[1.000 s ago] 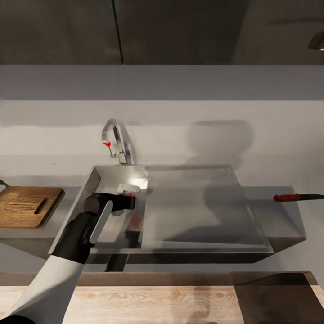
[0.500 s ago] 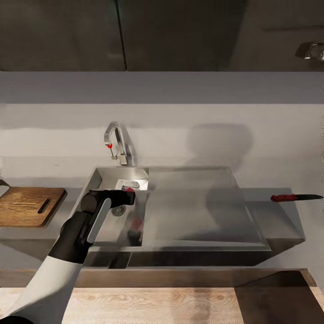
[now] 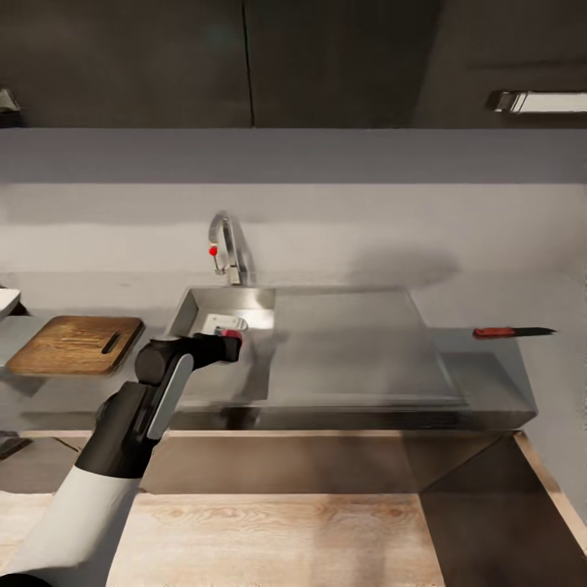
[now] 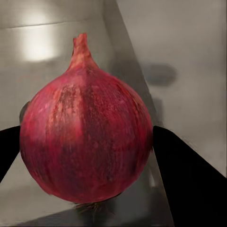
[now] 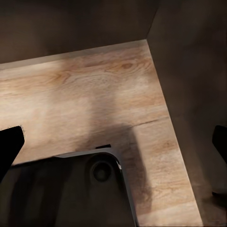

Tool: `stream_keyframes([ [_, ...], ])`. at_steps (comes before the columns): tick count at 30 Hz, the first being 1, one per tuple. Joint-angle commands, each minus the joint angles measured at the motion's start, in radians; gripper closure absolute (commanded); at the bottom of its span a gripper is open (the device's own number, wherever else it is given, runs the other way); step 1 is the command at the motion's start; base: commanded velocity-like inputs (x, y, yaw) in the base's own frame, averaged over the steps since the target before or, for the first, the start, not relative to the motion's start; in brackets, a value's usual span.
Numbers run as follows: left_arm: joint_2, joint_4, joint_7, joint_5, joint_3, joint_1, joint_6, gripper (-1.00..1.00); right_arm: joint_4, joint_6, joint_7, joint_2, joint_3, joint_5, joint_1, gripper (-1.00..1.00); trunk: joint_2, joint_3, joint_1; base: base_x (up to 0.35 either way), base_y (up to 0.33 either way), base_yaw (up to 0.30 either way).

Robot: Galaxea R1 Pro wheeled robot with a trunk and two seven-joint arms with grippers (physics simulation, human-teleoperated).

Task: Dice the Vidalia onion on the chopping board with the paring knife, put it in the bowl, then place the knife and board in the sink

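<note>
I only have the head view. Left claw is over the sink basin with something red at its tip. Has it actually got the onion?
Observer: Yes. In the left wrist view the Vidalia onion sits between the left claw's two dark fingers, one against each side.
Operator: Is it off the sink floor?
Observer: The wrist view shows the grey sink floor behind and under the onion, but I cannot tell whether there is a gap beneath it.
Operator: Right claw?
Observer: The right wrist view shows the right claw open and holding nothing, its fingertips at the two picture edges over a wooden floor.
</note>
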Motion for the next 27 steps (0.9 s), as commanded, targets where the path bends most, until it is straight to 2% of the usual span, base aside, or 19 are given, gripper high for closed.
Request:
stream_keyframes([
  [1,0.001,-0.007,0.0,0.001,-0.001,-0.001,0.004,1.0,-0.002,-0.001,0.0,0.001,-0.002,-0.001,0.0,-1.0,-0.002,0.0,0.0,-0.259,0.142,0.0],
  [9,0.001,-0.023,0.0,0.001,0.0,-0.001,0.004,1.0,-0.002,-0.002,0.0,0.001,-0.002,-0.001,0.0,-1.0,-0.002,0.013,0.0,-0.086,0.203,0.0],
  [27,0.001,-0.069,0.0,0.003,0.001,-0.001,0.005,1.0,-0.002,-0.002,0.0,0.001,-0.002,-0.001,0.0,-1.0,-0.002,0.041,0.0,-0.002,0.296,0.0],
])
